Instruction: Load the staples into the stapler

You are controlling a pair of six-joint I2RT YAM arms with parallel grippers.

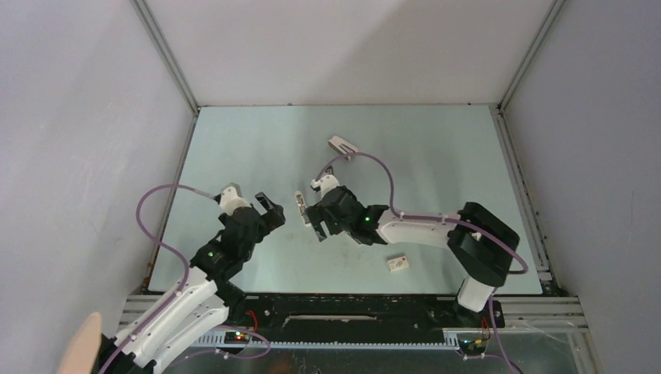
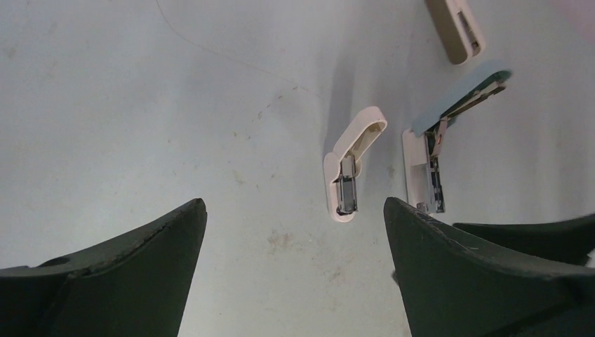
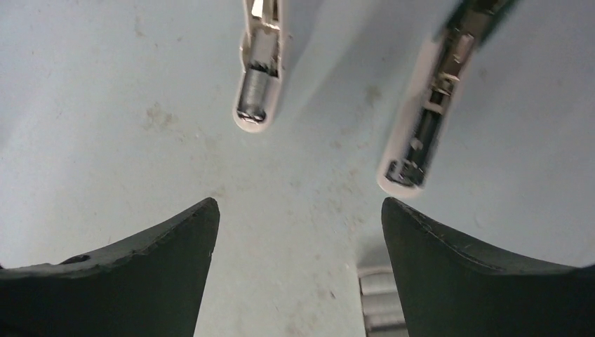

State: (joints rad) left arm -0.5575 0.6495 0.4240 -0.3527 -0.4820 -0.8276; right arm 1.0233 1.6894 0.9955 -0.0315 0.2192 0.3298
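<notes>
The stapler (image 2: 426, 172) lies hinged open on the table, its grey-green top (image 2: 463, 95) swung up and its white base and metal channel bare; it also runs along the upper right of the right wrist view (image 3: 421, 133). The staples (image 3: 379, 303), a ribbed grey block, lie low in that view, right beside the inner side of my right gripper's right-hand finger (image 3: 449, 267). My right gripper (image 3: 298, 203) hangs open above the table just short of the stapler. My left gripper (image 2: 295, 203) is open and empty, to the stapler's left (image 1: 272, 211).
A small white stapler (image 2: 347, 168) lies open between the two grippers (image 1: 300, 204). A beige-white wedge stapler (image 1: 343, 146) sits farther back. A small white box (image 1: 398, 264) lies near the front right. Grey walls enclose the table.
</notes>
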